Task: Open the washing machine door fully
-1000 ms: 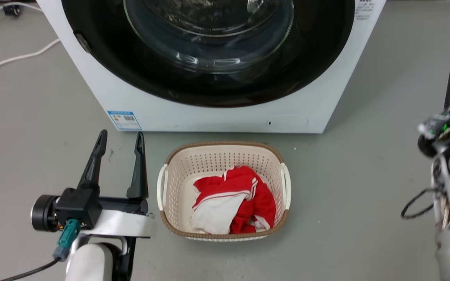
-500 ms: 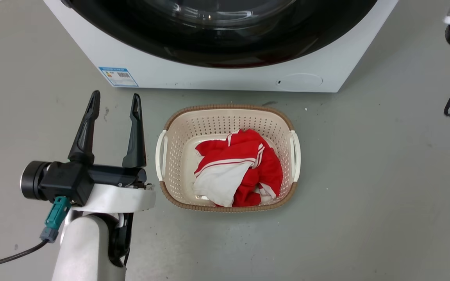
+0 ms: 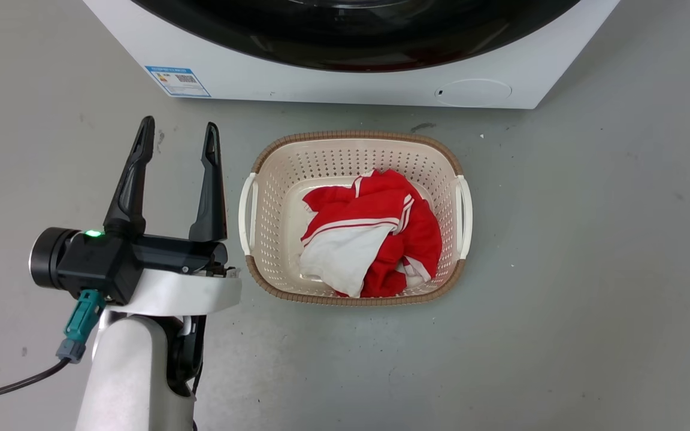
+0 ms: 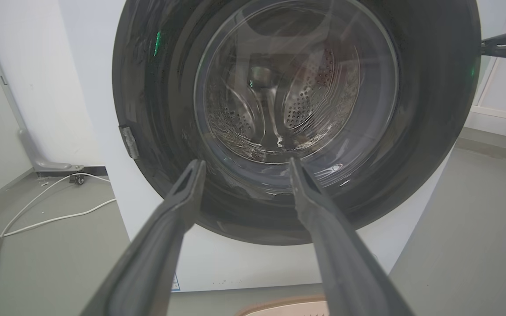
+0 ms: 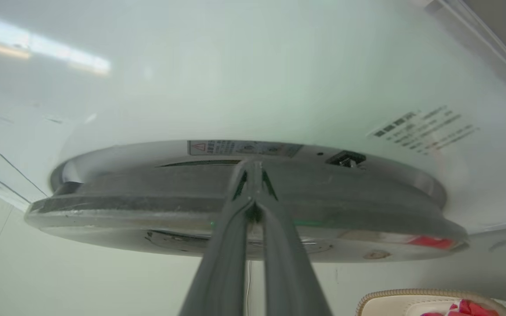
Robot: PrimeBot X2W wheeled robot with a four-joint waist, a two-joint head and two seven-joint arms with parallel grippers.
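Washing machine door (image 3: 357, 36): glossy black round ring with a clear glass bowl at centre. It sits at 12 o'clock in the head view, slightly ajar from the front of the white boxy washing machine (image 3: 321, 90), facing the robot. Face-on it is round, so it has no long axis. In the right wrist view it shows edge-on as a thick dark disc running 9 to 3 o'clock. Perforated steel drum (image 4: 305, 101) visible through the glass.

Right gripper (image 5: 253, 164): fingers pressed together, tips at the gap between door rim and white front.

Left gripper (image 3: 178, 124): 8 o'clock in the head view, fingers apart, empty, pointing toward 12.

Cream perforated plastic laundry basket (image 3: 354, 139), brown woven-look rim, on the grey floor (image 3: 560, 269) at centre. Crumpled red-and-white garment (image 3: 381, 221) inside.
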